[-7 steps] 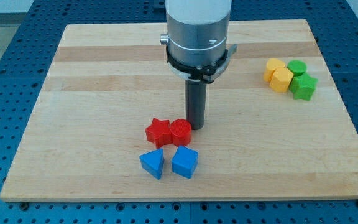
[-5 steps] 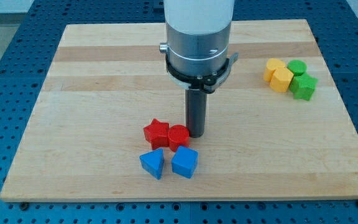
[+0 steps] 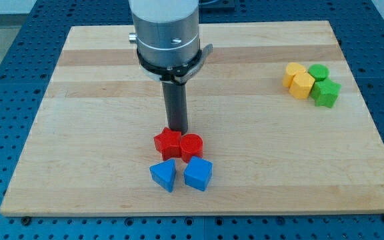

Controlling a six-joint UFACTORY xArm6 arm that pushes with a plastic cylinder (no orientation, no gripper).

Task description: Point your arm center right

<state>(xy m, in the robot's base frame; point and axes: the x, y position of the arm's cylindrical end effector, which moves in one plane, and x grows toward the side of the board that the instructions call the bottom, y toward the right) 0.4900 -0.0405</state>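
Note:
My tip (image 3: 177, 131) stands just above the seam between the red star block (image 3: 167, 143) and the red cylinder block (image 3: 192, 145), at or near their top edges, near the board's lower middle. A blue triangular block (image 3: 164, 175) and a blue block (image 3: 198, 174) lie just below the red pair. At the view's right sit two yellow blocks (image 3: 298, 79), a green cylinder block (image 3: 319, 72) and a green star block (image 3: 326, 93), bunched together.
The wooden board (image 3: 99, 80) lies on a blue perforated table (image 3: 5, 60). The arm's grey body (image 3: 168, 30) rises above the rod at the view's top.
My tip has moved to the view's left and slightly up, from beside the red cylinder's right to above the red pair. The red blocks shifted slightly down-left early on.

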